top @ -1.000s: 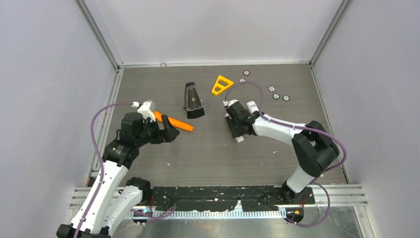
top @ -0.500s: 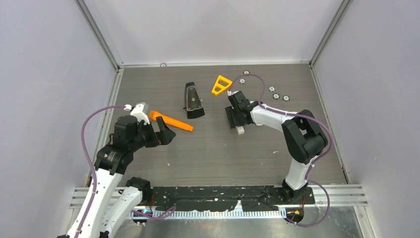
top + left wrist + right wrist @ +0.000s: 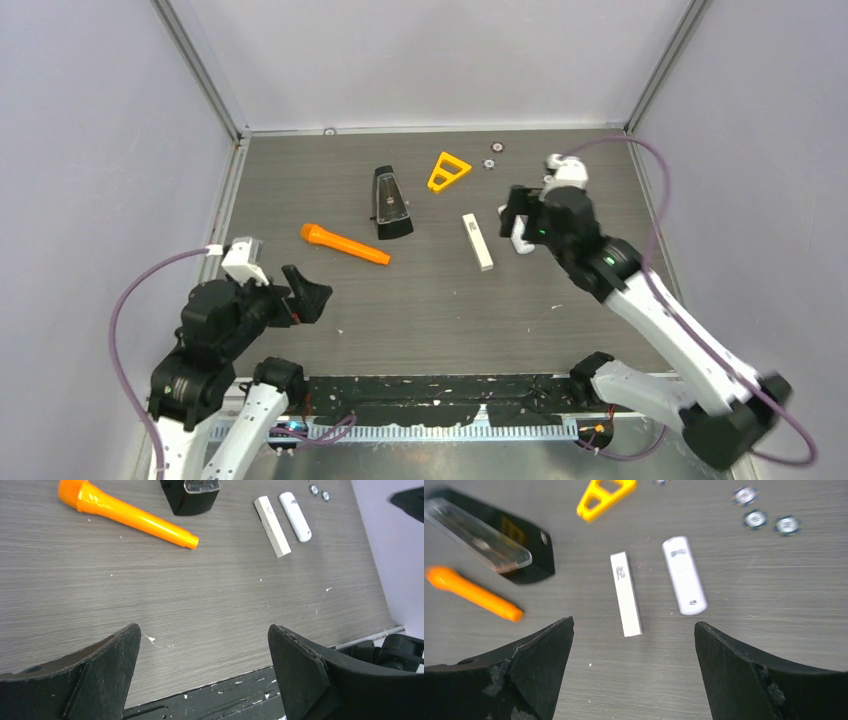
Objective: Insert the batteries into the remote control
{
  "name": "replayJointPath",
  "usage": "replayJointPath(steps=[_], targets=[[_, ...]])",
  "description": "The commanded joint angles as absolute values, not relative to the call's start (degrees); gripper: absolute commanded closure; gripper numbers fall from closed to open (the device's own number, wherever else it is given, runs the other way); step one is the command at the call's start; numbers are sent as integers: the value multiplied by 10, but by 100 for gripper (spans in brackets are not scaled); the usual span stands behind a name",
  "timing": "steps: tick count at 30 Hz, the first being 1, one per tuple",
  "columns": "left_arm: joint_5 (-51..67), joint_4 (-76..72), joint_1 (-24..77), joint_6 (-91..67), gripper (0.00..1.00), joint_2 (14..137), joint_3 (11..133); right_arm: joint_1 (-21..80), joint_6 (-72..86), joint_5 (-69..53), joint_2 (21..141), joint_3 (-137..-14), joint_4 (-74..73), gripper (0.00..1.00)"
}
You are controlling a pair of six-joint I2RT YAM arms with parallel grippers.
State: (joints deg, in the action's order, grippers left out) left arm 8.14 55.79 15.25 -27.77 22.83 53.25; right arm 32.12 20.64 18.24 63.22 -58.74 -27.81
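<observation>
No batteries show in any view. Two white remotes lie side by side mid-table: a flat rectangular one (image 3: 477, 241) (image 3: 626, 594) (image 3: 271, 526) and a rounded one (image 3: 684, 575) (image 3: 295, 523) to its right. The top view shows the rounded one mostly covered by my right gripper (image 3: 516, 212). That gripper (image 3: 634, 625) hangs above the two remotes, open and empty. My left gripper (image 3: 308, 290) (image 3: 202, 630) is drawn back over the near left of the table, open, with only bare tabletop between its fingers.
An orange microphone-shaped stick (image 3: 344, 245) lies left of centre. A black wedge-shaped case with a clear lid (image 3: 390, 203) and a yellow triangle (image 3: 448, 170) sit farther back. Small silver discs (image 3: 755, 518) dot the far right. A black rail (image 3: 440, 385) runs along the near edge.
The right gripper opened, left the flat remote on the table and rose toward the back right. The left gripper pulled back toward the near left, away from the orange stick.
</observation>
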Motion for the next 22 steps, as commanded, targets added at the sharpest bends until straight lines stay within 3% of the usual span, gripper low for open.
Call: replayJointPath(steps=[1,11,22], targets=[[51,613,150,-256,0,186,580,319,268,314,477,-566,-384,5],[24,654,149,-282,0,142,645,318,267,418,254,-701,-550,5],[36,699,150,-285,0,115,671,318,273,384,203,-797,-616,5]])
